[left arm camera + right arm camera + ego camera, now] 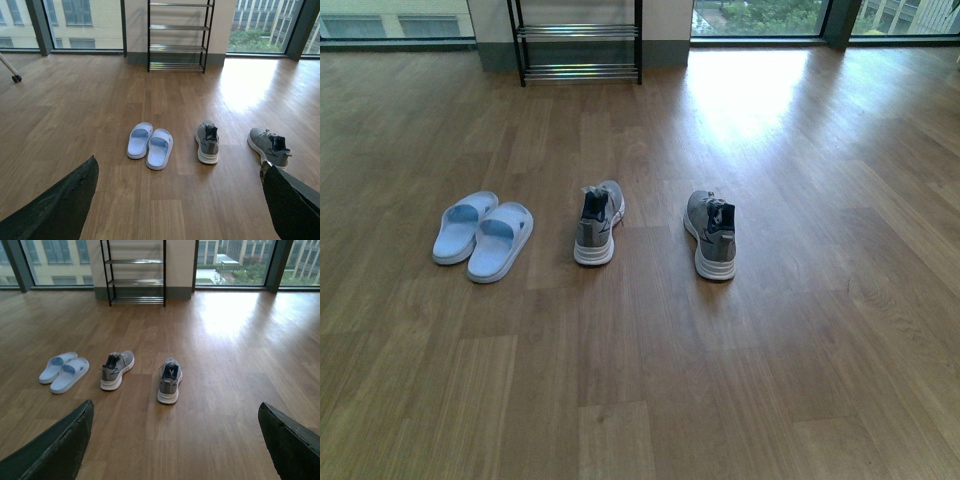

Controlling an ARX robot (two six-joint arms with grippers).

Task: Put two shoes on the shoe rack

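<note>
Two grey knit sneakers with white soles stand apart on the wood floor, heels toward me: the left shoe (597, 224) (207, 143) (116, 370) and the right shoe (711, 235) (270, 147) (170, 381). The black shoe rack (579, 42) (179, 36) (137, 272) with chrome bars stands far back against the wall. My left gripper (180, 170) hangs open above the floor, short of the shoes, nothing between its fingers. Open too is my right gripper (175, 412), well short of the right shoe. Neither arm shows in the front view.
Pale blue slide sandals (482, 236) (150, 144) (63, 373) lie left of the sneakers. A wheeled leg (10, 70) stands at the far left. Windows and a low wall run behind the rack. Bright glare falls on the floor at back right.
</note>
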